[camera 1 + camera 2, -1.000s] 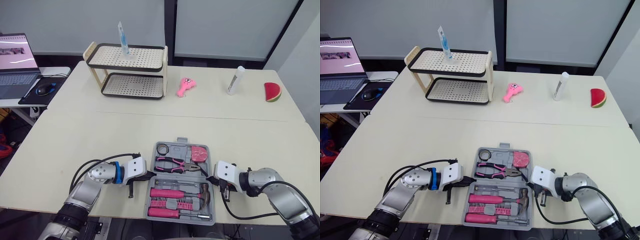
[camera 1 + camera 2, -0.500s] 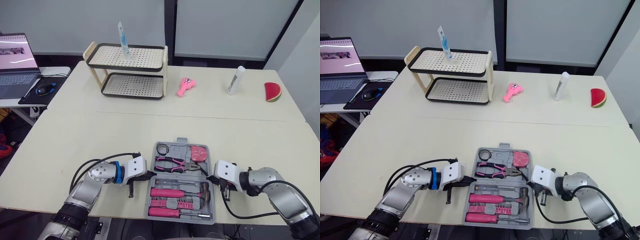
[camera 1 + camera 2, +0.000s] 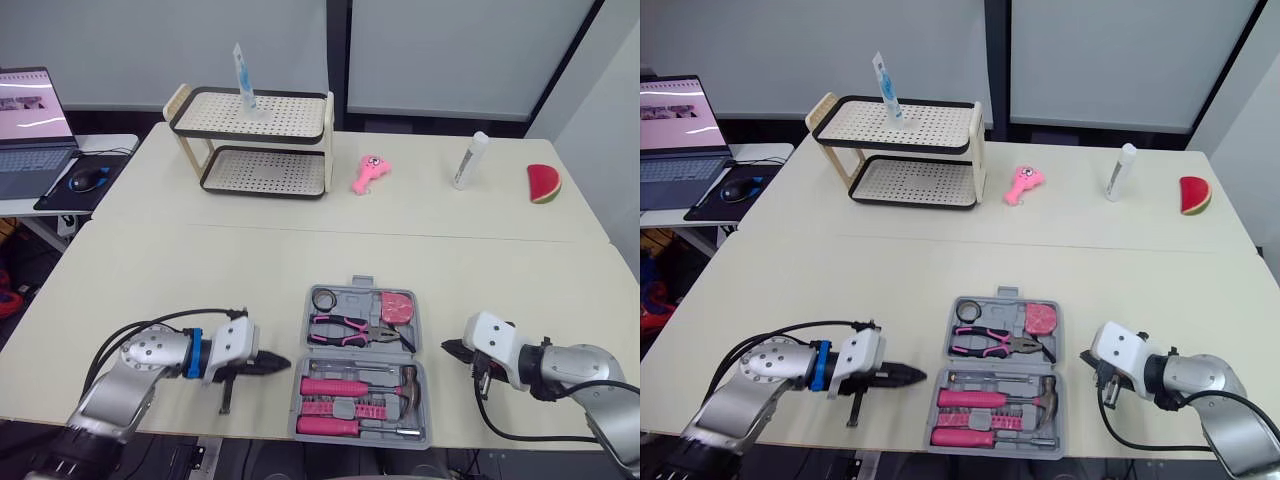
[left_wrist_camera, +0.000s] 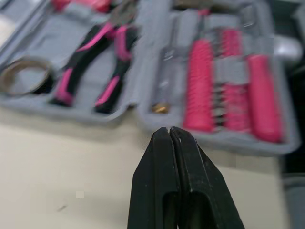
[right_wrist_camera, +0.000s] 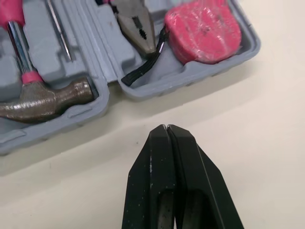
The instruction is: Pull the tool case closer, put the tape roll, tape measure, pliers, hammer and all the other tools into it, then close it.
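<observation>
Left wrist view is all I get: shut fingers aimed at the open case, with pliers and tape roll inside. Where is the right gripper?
Observer: The right gripper is shut. It sits off the case's right side, apart from it and pointing at it.
Operator: Are the hammer and tape measure in?
Observer: Yes. The hammer lies in the near half with its head at the right end, and the tape measure sits in the far half, right of the pliers.
</observation>
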Motion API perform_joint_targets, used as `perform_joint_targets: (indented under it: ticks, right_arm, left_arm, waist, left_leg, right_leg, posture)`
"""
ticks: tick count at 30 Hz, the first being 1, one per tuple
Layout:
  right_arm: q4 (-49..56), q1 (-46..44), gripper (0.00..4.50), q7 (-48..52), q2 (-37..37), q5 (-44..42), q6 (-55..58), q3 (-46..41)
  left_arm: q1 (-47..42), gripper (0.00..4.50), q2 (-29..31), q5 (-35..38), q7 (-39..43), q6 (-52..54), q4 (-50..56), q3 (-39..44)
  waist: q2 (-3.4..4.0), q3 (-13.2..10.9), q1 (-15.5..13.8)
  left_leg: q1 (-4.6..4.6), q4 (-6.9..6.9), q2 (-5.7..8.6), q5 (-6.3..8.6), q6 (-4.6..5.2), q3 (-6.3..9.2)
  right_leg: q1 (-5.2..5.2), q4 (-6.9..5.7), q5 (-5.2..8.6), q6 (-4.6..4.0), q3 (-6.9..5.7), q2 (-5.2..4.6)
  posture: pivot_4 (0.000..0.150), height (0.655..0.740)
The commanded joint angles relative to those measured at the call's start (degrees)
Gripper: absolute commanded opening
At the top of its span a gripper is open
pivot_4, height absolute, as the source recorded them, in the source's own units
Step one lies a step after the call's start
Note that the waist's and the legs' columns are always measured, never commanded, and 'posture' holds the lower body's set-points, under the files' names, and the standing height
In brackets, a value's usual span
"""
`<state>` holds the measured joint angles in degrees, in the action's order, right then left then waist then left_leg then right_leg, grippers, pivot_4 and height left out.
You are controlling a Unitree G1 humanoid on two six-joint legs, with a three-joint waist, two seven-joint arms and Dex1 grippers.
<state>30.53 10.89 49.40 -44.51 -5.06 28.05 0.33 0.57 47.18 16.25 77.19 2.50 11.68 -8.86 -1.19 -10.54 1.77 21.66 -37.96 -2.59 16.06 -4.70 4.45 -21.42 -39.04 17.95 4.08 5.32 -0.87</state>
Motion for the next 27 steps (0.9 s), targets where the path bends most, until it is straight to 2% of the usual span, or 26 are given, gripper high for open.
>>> perform_joint_targets:
  ticks: [1,10,21,24,27]
  right_arm:
    - [4.5,0.8,0.02,-2.2,1.5,-2.5,2.6,-1.7]
    - [8.3,0.7,0.02,-6.0,2.3,-2.8,8.9,1.8]
    - [7.7,0.0,0.02,-6.9,1.5,-3.7,10.7,1.4]
    - [7.0,-1.4,0.02,-6.8,2.8,-7.3,15.2,-0.8]
    - [4.6,-6.8,0.56,-8.2,7.4,-14.8,25.2,-5.4]
  left_arm:
    - [-0.5,0.0,-1.1,0.7,0.0,2.1,5.7,-3.5]
    - [-4.9,0.0,-8.5,-10.0,-4.2,-2.0,-1.6,-14.8]
    - [-7.8,0.0,-13.1,-17.7,-7.1,-8.2,-12.3,-21.0]
    - [-7.9,0.0,-13.1,-18.4,-7.4,-8.7,-13.6,-21.6]
    - [-7.8,0.0,-12.8,-18.5,-7.6,-9.3,-14.5,-21.7]
  waist:
    - [0.04,0.0,0.0]
    - [0.06,0.0,0.1]
    - [0.11,0.1,0.0]
    - [0.16,0.1,0.0]
    - [0.19,0.1,0.0]
  left_leg:
    - [0.0,0.0,0.0,0.0,0.0,0.0]
    - [0.0,0.0,0.02,0.0,0.01,0.0]
    - [-0.01,-0.01,0.03,0.0,0.01,-0.01]
    - [-0.02,-0.01,0.04,0.0,0.01,-0.01]
    - [-0.03,0.01,0.04,0.0,0.01,0.0]
  right_leg:
    - [-0.01,0.0,0.0,0.0,0.01,0.0]
    - [-0.05,0.05,0.01,-0.01,0.08,0.06]
    - [0.0,0.08,0.01,0.01,0.08,0.04]
    - [0.01,0.08,0.01,0.01,0.08,0.04]
    - [0.03,0.11,0.01,0.01,0.11,0.04]
  posture:
    - [0.15,0.735]
    - [0.15,0.735]
    - [0.15,0.735]
    - [0.15,0.735]
    - [0.15,0.735]
